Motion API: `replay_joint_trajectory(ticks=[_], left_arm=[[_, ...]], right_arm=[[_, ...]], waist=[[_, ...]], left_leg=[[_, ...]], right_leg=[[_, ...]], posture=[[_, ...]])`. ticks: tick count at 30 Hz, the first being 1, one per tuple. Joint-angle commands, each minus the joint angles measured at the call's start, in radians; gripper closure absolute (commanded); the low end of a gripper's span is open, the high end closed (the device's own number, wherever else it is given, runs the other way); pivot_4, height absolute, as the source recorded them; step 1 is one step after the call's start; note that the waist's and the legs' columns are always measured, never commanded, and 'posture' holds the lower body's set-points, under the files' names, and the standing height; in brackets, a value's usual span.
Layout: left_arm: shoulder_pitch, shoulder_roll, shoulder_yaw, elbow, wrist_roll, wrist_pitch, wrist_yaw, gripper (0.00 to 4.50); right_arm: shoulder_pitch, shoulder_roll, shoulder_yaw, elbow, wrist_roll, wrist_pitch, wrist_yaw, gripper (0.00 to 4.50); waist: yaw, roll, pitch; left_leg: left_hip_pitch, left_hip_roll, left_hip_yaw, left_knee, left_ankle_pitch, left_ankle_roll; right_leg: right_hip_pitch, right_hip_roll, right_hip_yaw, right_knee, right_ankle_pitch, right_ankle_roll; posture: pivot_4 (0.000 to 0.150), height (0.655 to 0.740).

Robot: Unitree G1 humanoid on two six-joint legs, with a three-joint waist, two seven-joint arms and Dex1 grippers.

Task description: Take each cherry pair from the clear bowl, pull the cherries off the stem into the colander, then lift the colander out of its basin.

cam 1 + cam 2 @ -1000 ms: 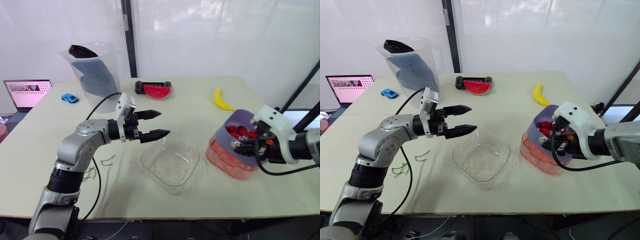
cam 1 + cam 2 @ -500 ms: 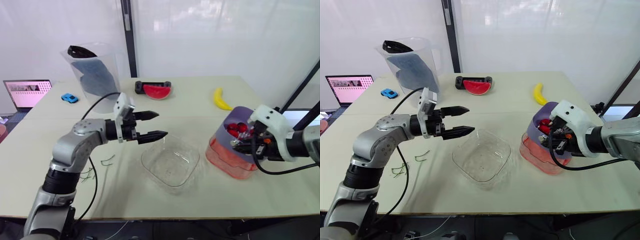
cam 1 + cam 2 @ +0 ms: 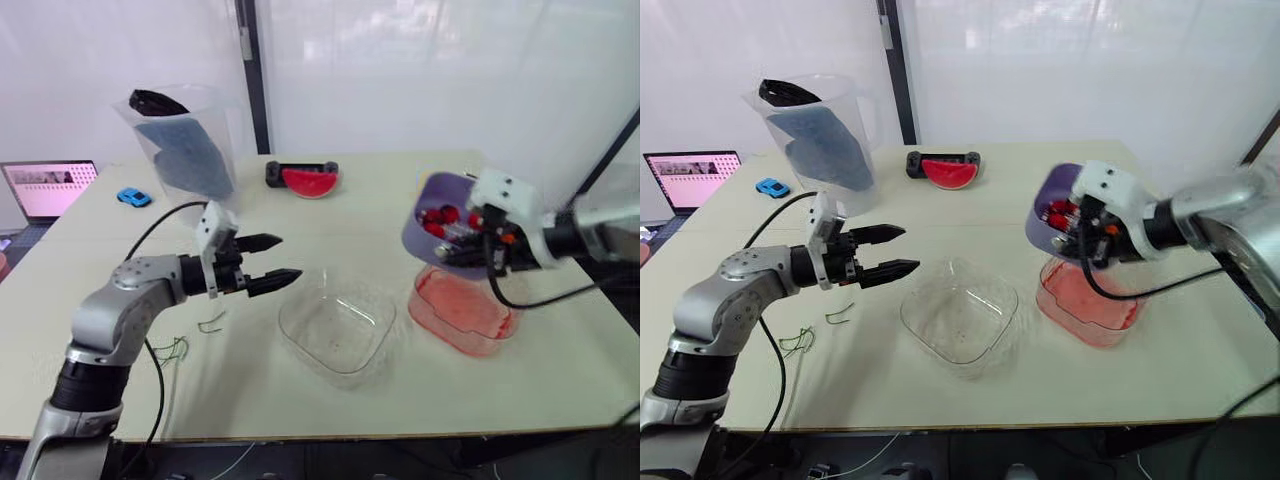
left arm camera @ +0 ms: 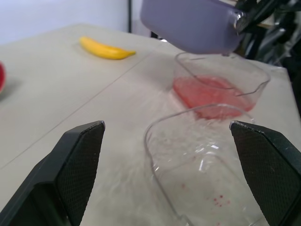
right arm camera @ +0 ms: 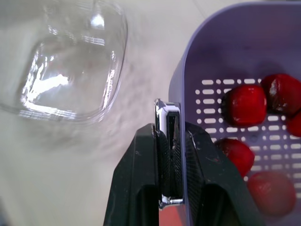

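White sheeting backs a pale desk [image 3: 370,205]: laptop [image 3: 48,188] at its 9 o'clock edge, open pitcher [image 3: 180,140] at 11, watermelon slice [image 3: 310,180] at 12. Clear bowl [image 3: 338,330] sits mid-desk. Left jaws released, spread wide, hovering at the bowl's 10 o'clock. Right jaws clenched on the rim of the purple colander [image 3: 418,235], which is held tipped above the red-tinted basin [image 3: 460,320] at the bowl's 3 o'clock. Cherries [image 5: 244,104] lie inside the colander.
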Motion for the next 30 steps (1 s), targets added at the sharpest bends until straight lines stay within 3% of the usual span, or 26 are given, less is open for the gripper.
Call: replay_joint_trajectory(ticks=[1, 5, 11, 19, 27, 28, 30], left_arm=[[0.046, 0.02, 0.064, -0.097, -0.015, 0.001, 0.048, 0.0], [0.163, 0.044, 0.138, -0.218, -0.042, 0.04, 0.115, 0.0], [0.278, 0.072, 0.228, -0.343, -0.082, 0.092, 0.194, 0.0], [0.345, 0.094, 0.283, -0.42, -0.123, 0.127, 0.255, 0.0], [0.32, 0.109, 0.259, -0.387, -0.127, 0.109, 0.253, 0.0], [0.31, 0.11, 0.25, -0.375, -0.126, 0.105, 0.247, 0.0], [0.294, 0.11, 0.238, -0.356, -0.124, 0.098, 0.236, 0.0]], right_arm=[[-0.138, 0.116, 0.12, 0.215, -0.18, -0.198, 0.121, 4.29], [-0.236, 0.326, 0.198, 0.518, -0.302, -0.402, 0.2, 4.29], [-0.254, 0.522, 0.218, 0.842, -0.423, -0.619, 0.226, 4.29], [-0.28, 0.644, 0.191, 1.122, -0.549, -0.808, 0.197, 4.29], [-0.348, 0.636, 0.09, 1.158, -0.555, -0.811, 0.239, 0.28], [-0.359, 0.621, 0.068, 1.146, -0.546, -0.799, 0.247, 0.03], [-0.372, 0.604, 0.026, 1.127, -0.529, -0.775, 0.261, 0.03]], waist=[[-0.004, 0.0, 0.0], [-0.011, 0.0, 0.0], [-0.006, 0.0, 0.0], [-0.009, 0.0, 0.0], [-0.011, 0.0, 0.0], [-0.009, 0.0, 0.0], [-0.008, 0.0, 0.0]], left_leg=[[-0.001, 0.0, 0.0, 0.0, 0.0, 0.0], [-0.005, 0.0, -0.001, 0.0, 0.002, -0.004], [-0.011, 0.0, -0.003, 0.002, 0.006, -0.01], [-0.011, -0.001, -0.003, 0.001, 0.007, -0.012], [-0.01, -0.001, -0.003, 0.001, 0.007, -0.013], [-0.01, -0.001, -0.003, 0.001, 0.007, -0.013], [-0.01, -0.001, -0.003, 0.001, 0.007, -0.013]], right_leg=[[-0.001, 0.0, 0.0, 0.0, 0.0, 0.0], [-0.005, 0.0, 0.0, 0.001, 0.0, 0.0], [-0.009, -0.001, -0.001, 0.002, 0.0, 0.0], [-0.01, -0.001, -0.002, 0.004, 0.0, 0.0], [-0.011, 0.0, -0.001, 0.005, 0.0, -0.001], [-0.011, 0.0, -0.001, 0.005, 0.0, -0.001], [-0.011, 0.0, -0.002, 0.006, 0.0, -0.001]], posture=[[0.15, 0.74], [0.15, 0.74], [0.15, 0.74], [0.15, 0.74], [0.15, 0.74], [0.15, 0.74], [0.15, 0.74]])
